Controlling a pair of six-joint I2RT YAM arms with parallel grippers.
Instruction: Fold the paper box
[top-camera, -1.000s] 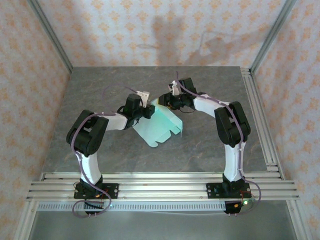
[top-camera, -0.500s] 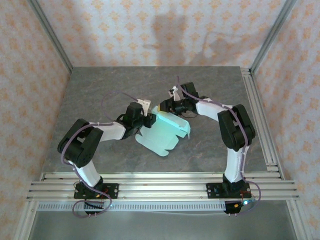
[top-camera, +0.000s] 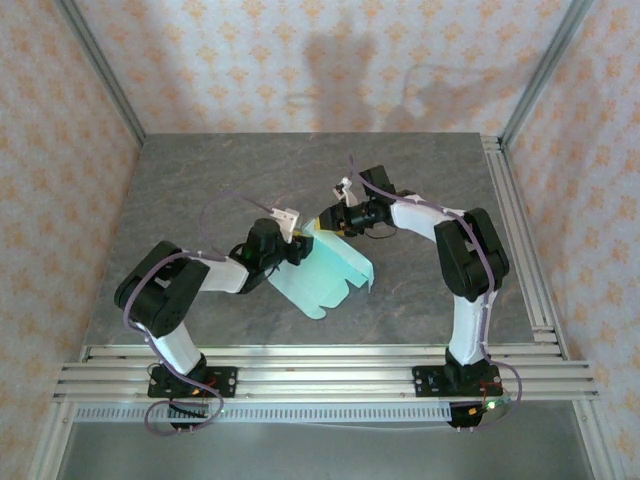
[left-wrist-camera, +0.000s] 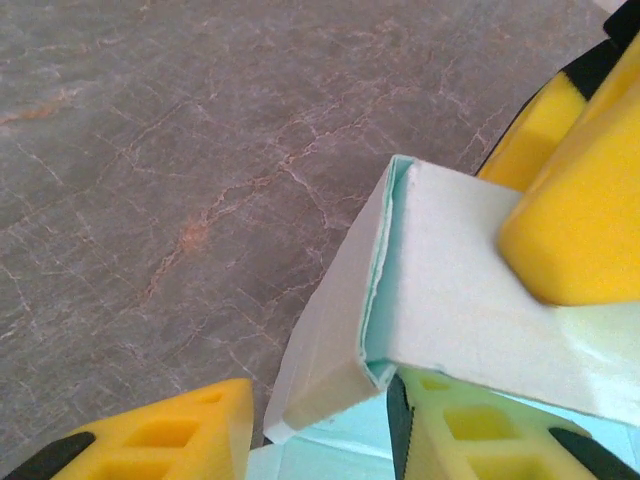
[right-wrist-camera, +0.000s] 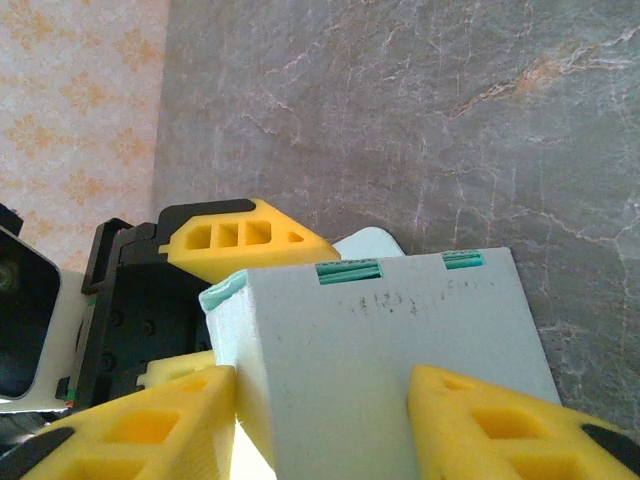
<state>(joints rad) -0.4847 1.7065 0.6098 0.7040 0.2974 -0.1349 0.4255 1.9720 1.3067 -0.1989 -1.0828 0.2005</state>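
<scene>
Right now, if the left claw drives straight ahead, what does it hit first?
The box: its folded corner sits between the left claw's open fingers. Close behind, the right claw grips that box, though depth is unclear.

From above and behind the arms (top-camera: 170, 290), we look down and forward over the whole desk (top-camera: 200, 180) to the back wall (top-camera: 320, 70). Our left wrist camera sits very close, facing down onto a corner of the paper box (left-wrist-camera: 450, 270); the right wrist one (equally near) meets it from the opposite side. All three views share that box and the desk around it.
</scene>
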